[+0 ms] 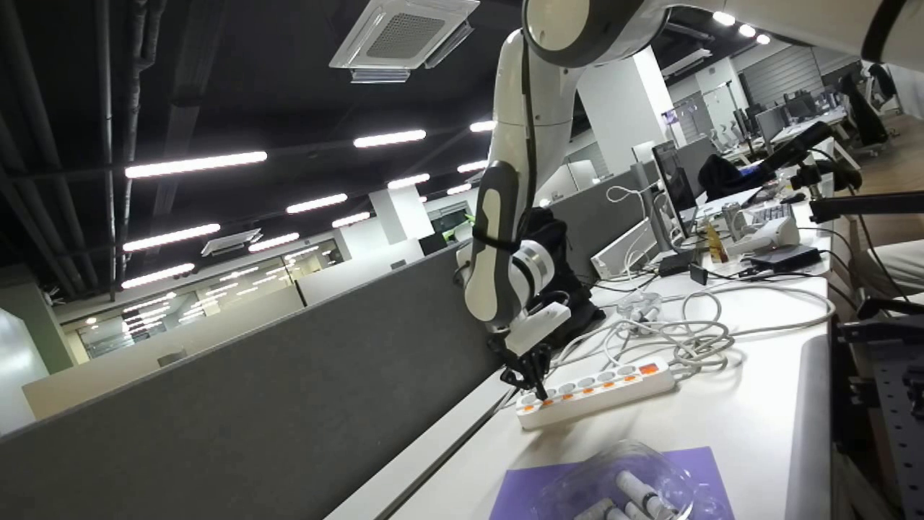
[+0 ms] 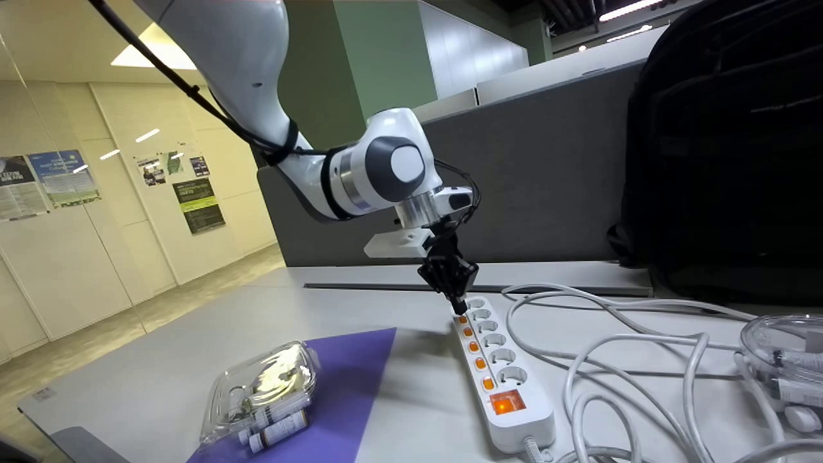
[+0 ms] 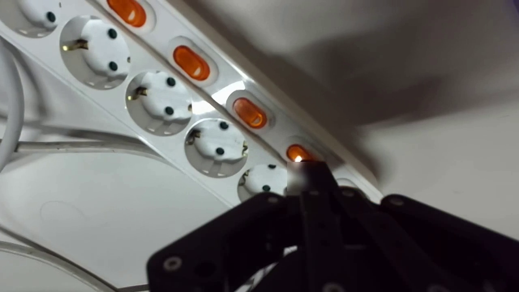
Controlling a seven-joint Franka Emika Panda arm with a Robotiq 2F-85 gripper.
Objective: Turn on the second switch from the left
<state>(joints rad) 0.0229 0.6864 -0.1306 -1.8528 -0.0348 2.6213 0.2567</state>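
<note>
Pincer (image 3: 318, 176) clenched, empty, at orange rocker switch (image 3: 298, 152); action likely stiff; power strip (image 2: 495, 370) probably light, may skid. I'd press one switch end, no grip.

In an exterior view, power strip (image 2: 492, 370) lay on tabletop (image 2: 161, 360), cables (image 2: 692, 379) to its right, sheet (image 2: 360, 373) to its left with plastic container (image 2: 260, 386) on it. Tool (image 2: 460, 308) was at strip's far end. Partition (image 2: 533, 180) rose behind; backpack (image 2: 733, 161) stood before it, right.

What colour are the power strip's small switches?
Orange; the small switches show best in the wrist view.
</note>
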